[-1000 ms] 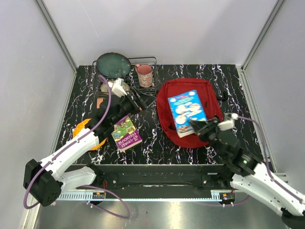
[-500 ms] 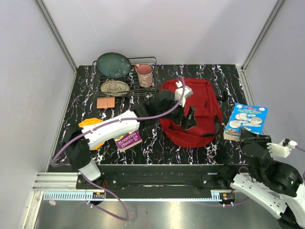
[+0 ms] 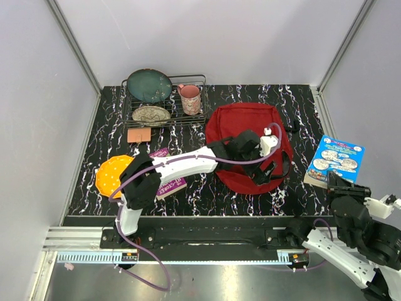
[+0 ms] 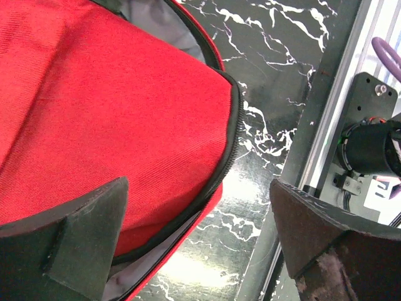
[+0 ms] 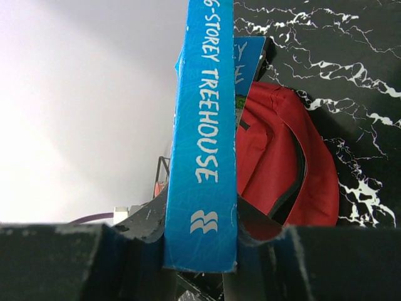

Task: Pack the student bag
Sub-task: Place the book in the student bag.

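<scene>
Student bag (image 3: 244, 122), laid flat on the marbled table (image 3: 294, 100) right of centre, with its zip parted along the near edge so that grey lining is exposed. The left gripper (image 4: 200, 241) is shown over that edge, jaws spread wide and nothing between them. A blue book (image 3: 336, 160) is clamped between the fingers of the right gripper (image 5: 200, 251), well to the right of the bag. Nothing can be seen packed. Insertion of the blue book is judged outstanding, as is that of the purple book (image 3: 170, 182) lying on the table.
</scene>
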Controlling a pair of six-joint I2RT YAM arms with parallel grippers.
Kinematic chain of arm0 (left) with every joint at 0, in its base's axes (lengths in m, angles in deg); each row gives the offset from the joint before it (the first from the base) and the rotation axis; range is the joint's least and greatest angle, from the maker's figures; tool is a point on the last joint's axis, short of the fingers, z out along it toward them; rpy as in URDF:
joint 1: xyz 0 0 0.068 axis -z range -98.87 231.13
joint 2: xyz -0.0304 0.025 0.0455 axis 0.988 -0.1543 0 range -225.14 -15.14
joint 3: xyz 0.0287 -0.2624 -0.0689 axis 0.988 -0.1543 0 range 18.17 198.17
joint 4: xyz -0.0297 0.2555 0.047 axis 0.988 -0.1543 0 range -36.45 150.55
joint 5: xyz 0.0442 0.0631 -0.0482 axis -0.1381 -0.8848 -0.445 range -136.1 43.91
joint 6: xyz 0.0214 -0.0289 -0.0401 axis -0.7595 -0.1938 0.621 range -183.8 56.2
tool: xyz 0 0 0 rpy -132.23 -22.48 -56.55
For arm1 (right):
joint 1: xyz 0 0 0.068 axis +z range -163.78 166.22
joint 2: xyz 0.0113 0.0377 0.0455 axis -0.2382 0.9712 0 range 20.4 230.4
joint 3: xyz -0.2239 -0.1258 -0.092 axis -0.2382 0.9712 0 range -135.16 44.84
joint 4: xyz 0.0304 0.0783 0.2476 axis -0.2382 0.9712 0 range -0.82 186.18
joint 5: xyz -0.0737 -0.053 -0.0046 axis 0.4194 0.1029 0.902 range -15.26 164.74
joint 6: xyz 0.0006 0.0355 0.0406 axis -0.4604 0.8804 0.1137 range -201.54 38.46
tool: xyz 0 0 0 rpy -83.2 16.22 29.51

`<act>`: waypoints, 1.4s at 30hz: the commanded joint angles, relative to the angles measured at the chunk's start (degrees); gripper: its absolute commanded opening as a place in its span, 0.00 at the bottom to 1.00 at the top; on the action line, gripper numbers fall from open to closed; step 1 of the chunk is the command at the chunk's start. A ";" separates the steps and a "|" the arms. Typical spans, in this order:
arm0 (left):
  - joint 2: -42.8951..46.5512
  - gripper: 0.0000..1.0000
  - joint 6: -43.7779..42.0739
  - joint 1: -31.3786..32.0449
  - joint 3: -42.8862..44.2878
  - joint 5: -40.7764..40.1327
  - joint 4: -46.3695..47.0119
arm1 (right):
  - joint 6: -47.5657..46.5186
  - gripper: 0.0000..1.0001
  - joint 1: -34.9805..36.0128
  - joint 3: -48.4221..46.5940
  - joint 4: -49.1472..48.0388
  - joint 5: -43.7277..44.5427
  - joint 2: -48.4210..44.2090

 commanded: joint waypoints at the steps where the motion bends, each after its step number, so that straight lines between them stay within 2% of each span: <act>1: -1.94 0.99 -2.78 1.12 4.25 1.65 0.84 | 0.19 0.00 -0.11 0.79 8.94 1.69 -1.12; 9: -7.21 0.99 -2.52 1.48 8.81 -3.00 -0.55 | -2.98 0.00 -0.11 2.64 4.37 -0.86 -1.21; 12: -7.92 0.92 -1.90 1.48 9.61 -5.03 -0.48 | -3.42 0.00 -0.11 3.25 4.19 -1.91 -1.64; 16: -8.80 0.71 -1.55 1.48 9.97 -5.56 -0.91 | -3.16 0.00 -0.11 4.05 4.10 -3.14 -3.14; 19: -8.45 0.40 -0.93 1.48 9.35 -6.70 -1.09 | -3.42 0.00 -0.11 4.66 4.10 -3.76 -4.28; 20: -8.28 0.19 -0.67 1.48 9.18 -7.31 -1.18 | -3.51 0.00 -0.11 4.75 4.10 -3.94 -4.54; 22: -7.75 0.03 -0.15 1.48 9.44 -10.65 -2.23 | -4.03 0.00 -0.11 5.10 4.19 -4.73 -4.99; 23: -7.31 0.00 0.03 1.39 9.70 -12.14 -3.28 | -4.38 0.00 -0.11 5.10 4.19 -5.16 -5.16; 27: -4.86 0.00 0.30 0.60 14.26 -18.91 -7.32 | -7.10 0.00 -0.11 5.28 2.96 -7.88 -6.21; 34: 0.77 0.00 1.00 -1.86 18.58 -20.85 -8.03 | -12.88 0.00 -0.11 4.75 0.68 -16.50 -9.64; 42: 3.23 0.00 3.01 -2.92 22.71 -22.96 -10.49 | -26.78 0.00 -0.11 5.27 -12.76 -24.67 -9.82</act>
